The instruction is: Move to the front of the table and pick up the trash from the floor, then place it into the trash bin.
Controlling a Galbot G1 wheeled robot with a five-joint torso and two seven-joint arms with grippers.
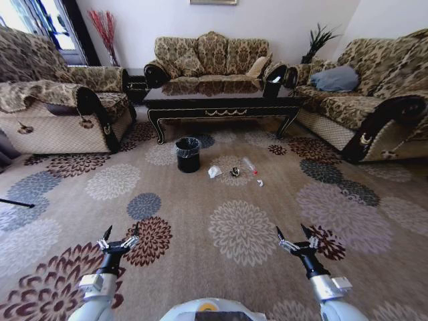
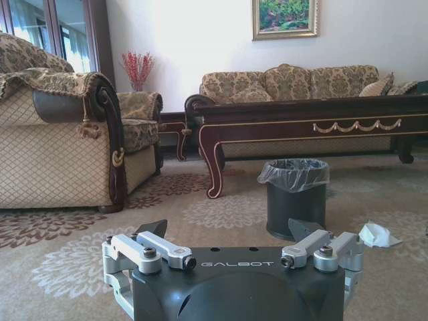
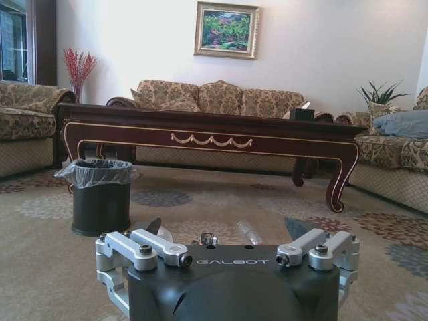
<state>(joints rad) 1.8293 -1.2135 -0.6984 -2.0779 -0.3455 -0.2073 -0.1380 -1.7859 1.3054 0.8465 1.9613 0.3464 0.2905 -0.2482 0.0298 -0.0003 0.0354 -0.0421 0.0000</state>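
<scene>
each wrist is capped by a dark grey housing marked "galbot" in pale letters. silver linkages joined by dark bolts carry the black pointed fingers of the left gripper and right gripper. a pale rounded torso top with a yellow mark is seen below.

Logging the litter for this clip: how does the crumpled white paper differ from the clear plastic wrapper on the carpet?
The crumpled white paper is opaque and balled into a lump; the clear plastic wrapper is see-through, long and thin, with a red bit at one end. The paper lies nearer the trash bin; the wrapper lies farther to the robot's right. Both rest untouched on the carpet in front of the table.
</scene>
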